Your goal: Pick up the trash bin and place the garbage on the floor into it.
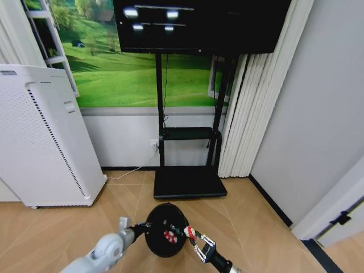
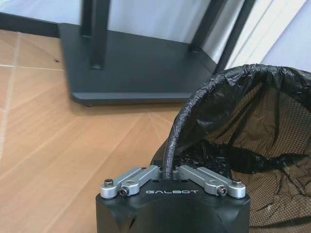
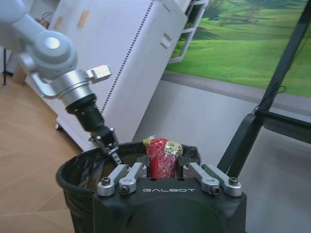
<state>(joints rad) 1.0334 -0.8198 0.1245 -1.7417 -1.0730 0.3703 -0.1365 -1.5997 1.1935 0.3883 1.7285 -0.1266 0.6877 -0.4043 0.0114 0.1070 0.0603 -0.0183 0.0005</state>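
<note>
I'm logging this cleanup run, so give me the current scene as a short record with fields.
left gripper: shut on the trash bin rim, holding the bin up
right gripper: shut on a red wrapper, above the bin's mouth
trash bin: black, bag-lined, between both arms
inside bin: a red-and-white piece
floor: tan chevron wood
behind: TV stand; white perforated appliance
</note>
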